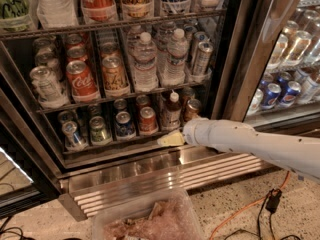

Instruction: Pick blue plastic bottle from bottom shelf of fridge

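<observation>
The fridge (235, 74) stands open with dark wire racks full of drinks. On its bottom shelf (115, 143) stands the blue plastic bottle (173, 111), slim with a white cap and a dark body, between a red can (148, 119) and a brown can (192, 109). My gripper (170, 138) comes in from the right on a white arm (250, 141). Its pale tip is at the shelf's front edge, just below and in front of the bottle, not touching it.
Several more cans stand on the bottom shelf to the left. The shelf above holds Coke cans (81, 79) and clear water bottles (145, 61). The louvred steel grille (150, 181) is below. A clear bin (147, 219) sits on the floor. A neighbouring cooler (290, 84) is to the right.
</observation>
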`<action>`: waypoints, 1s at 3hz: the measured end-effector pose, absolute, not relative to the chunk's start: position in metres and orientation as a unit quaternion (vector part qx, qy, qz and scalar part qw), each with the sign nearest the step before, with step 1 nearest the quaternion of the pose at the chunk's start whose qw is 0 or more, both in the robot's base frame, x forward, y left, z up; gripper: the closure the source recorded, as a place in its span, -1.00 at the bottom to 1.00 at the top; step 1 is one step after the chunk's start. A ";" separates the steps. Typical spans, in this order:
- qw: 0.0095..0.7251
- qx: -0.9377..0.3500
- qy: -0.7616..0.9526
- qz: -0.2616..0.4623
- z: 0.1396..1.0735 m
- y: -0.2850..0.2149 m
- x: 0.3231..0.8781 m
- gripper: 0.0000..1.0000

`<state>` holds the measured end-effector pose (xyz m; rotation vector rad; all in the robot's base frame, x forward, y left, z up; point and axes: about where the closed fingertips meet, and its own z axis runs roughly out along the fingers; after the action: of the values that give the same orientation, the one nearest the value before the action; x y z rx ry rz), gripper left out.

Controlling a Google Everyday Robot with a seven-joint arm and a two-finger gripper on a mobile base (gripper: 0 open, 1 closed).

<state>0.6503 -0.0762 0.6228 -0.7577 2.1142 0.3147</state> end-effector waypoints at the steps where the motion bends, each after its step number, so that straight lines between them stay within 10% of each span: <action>1: 0.449 -0.292 0.835 0.125 0.630 -0.071 0.661 -1.00; 3: 0.473 -0.278 0.827 0.121 0.634 -0.068 0.663 -1.00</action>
<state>0.6633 -0.0683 0.6335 -0.6805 2.0236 0.2963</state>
